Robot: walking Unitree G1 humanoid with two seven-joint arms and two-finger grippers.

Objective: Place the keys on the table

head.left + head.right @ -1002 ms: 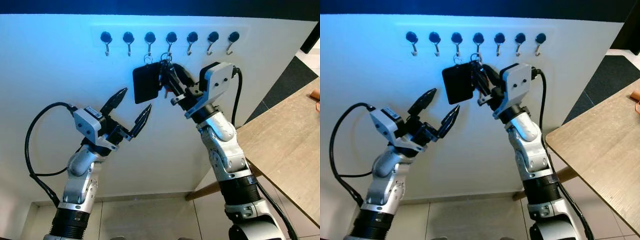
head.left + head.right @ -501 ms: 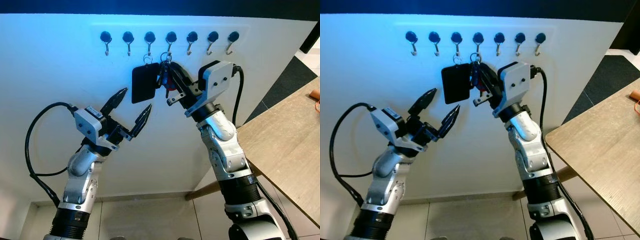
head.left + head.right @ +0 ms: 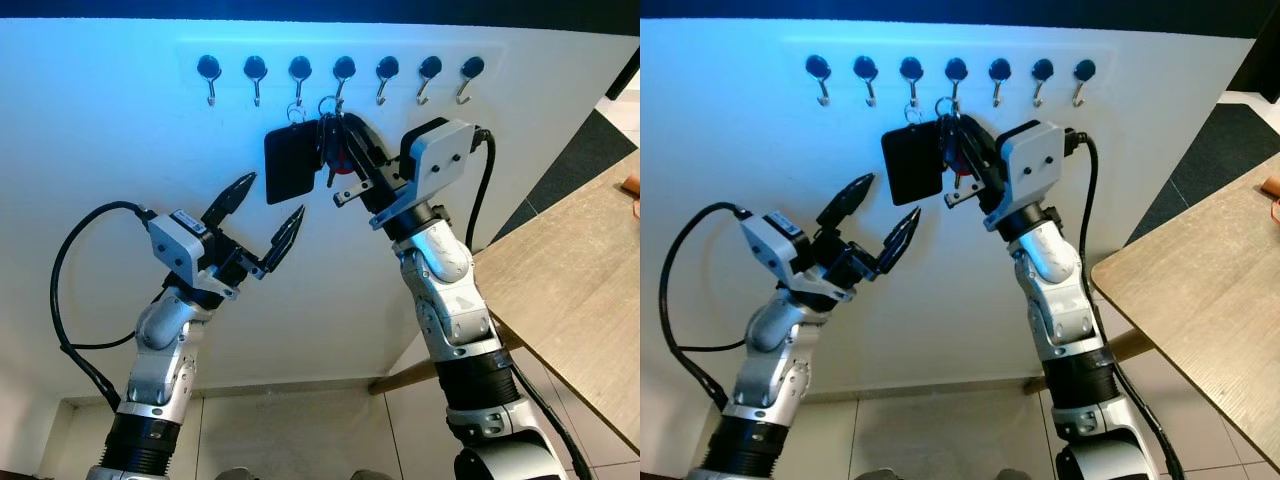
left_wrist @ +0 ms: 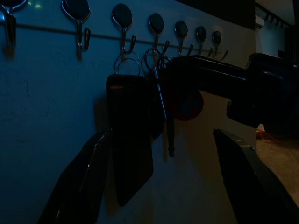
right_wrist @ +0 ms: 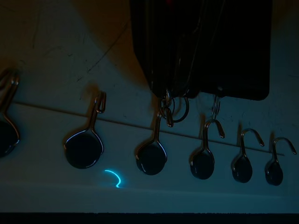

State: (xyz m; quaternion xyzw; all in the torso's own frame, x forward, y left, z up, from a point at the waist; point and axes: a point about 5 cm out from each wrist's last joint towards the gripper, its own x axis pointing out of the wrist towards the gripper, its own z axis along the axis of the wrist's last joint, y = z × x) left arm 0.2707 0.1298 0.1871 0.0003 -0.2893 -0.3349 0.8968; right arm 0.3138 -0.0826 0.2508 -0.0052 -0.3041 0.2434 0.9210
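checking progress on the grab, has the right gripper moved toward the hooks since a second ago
No. The right gripper has held still just below the row of hooks, at the keys beside the black fob.

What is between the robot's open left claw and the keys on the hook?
The black tag on the next hook. In the left eye view the left gripper hangs open below the black tag, beside the keys the right gripper reaches.

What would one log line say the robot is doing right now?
stage: reaching keys on wall hook | right gripper: at keys, grip unclear | left gripper: open, waiting below | table: keys not placed
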